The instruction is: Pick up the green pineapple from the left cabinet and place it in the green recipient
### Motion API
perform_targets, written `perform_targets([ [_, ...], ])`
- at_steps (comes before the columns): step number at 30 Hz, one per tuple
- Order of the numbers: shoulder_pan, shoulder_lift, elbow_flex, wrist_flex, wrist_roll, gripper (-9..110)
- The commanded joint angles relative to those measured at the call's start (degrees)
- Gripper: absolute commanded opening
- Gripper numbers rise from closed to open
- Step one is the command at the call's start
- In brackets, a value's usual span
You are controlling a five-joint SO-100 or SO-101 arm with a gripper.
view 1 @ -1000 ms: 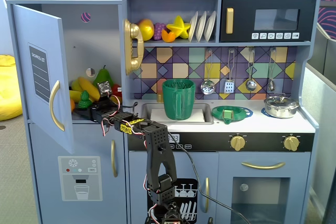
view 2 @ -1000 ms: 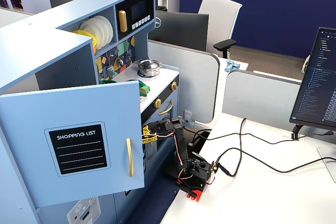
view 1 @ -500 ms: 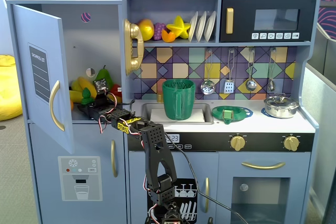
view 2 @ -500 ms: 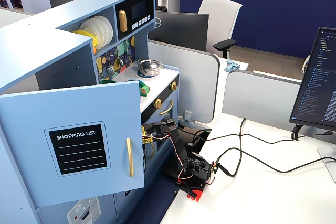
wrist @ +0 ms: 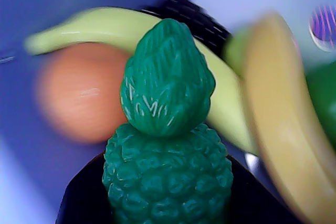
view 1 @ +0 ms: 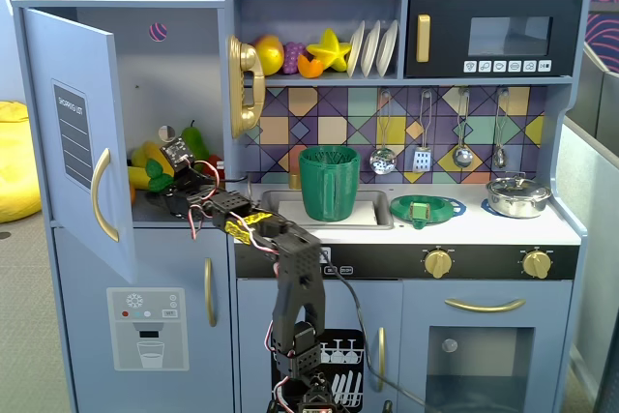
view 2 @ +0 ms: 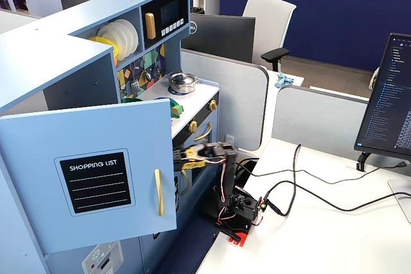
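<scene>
The green pineapple (wrist: 168,145) fills the wrist view, leafy top pointing up, its bumpy body between my two black jaws, which touch it on both sides. My gripper (wrist: 168,187) is shut on it. In a fixed view my gripper (view 1: 166,186) reaches into the open left cabinet (view 1: 145,84), and a bit of the green pineapple (view 1: 156,179) shows among the fruit on its shelf. The cabinet's blue door (view 1: 77,142) with gold handle stands wide open. The green recipient (view 1: 329,184) stands in the sink to the right, well apart from the gripper.
A banana (wrist: 100,24), an orange fruit (wrist: 79,93), another yellow fruit (wrist: 283,129) and a dark green pear (view 1: 194,139) crowd the shelf behind the pineapple. A green strainer dish (view 1: 427,208) and a small pot (view 1: 517,195) sit on the counter. The open door (view 2: 96,171) hides the cabinet in the other fixed view.
</scene>
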State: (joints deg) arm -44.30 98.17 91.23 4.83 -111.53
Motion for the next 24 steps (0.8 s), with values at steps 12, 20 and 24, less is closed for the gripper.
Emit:
perform_targets([
  [12, -3.08, 39.64, 15.64, 15.56, -4.83, 0],
  [20, 5.98, 51.59, 16.44, 26.89, -4.13, 0],
  [24, 13.18, 53.44, 12.74, 32.26, -1.14, 0],
])
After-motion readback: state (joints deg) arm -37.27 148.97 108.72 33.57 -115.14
